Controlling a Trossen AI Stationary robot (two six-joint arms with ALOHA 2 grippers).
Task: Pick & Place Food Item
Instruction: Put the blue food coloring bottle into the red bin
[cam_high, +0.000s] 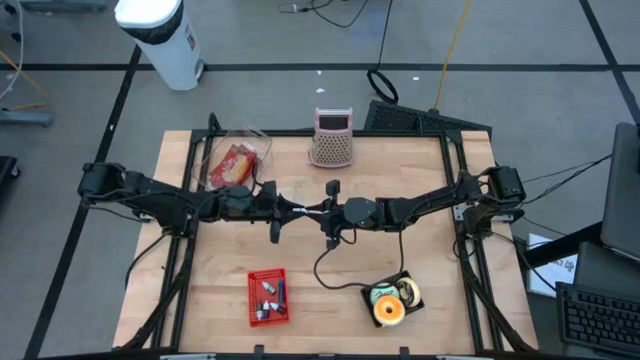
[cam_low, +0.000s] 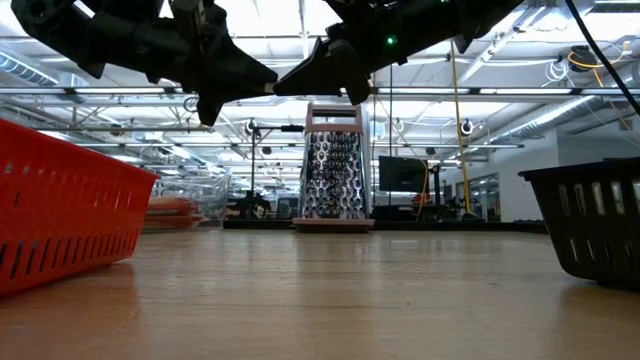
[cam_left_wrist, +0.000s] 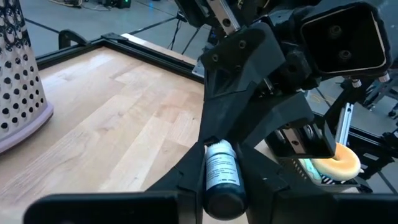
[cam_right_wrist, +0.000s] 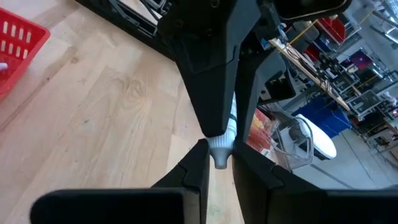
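A small bottle (cam_left_wrist: 221, 177) with a white label and a dark end hangs in mid-air over the table's middle, between my two grippers, which meet tip to tip. My left gripper (cam_high: 303, 209) comes from the table's left and is shut on the bottle. My right gripper (cam_high: 328, 210) comes from the right and is shut on the bottle's pale end (cam_right_wrist: 221, 154). In the low view both grippers (cam_low: 275, 85) stand well above the tabletop, and the bottle is hidden between them. My left gripper pinches the bottle's labelled body (cam_left_wrist: 219, 163) between its two fingers. The fingers (cam_left_wrist: 186, 174) come nearly level from the table's left and lie along the bottle. The bottle is clear of the table. My right gripper pinches the bottle's pale end (cam_right_wrist: 221, 149) between its two fingers (cam_right_wrist: 200, 163). They come nearly level from the table's right, along the bottle. The rest of the bottle runs on toward the left gripper's fingers.
A red basket (cam_high: 267, 297) with small items sits at the near middle, a black basket (cam_high: 392, 298) with a yellow ring-shaped item to its right. A metal grater (cam_high: 331, 138) stands at the far middle, a clear container (cam_high: 235, 160) with food at the far left.
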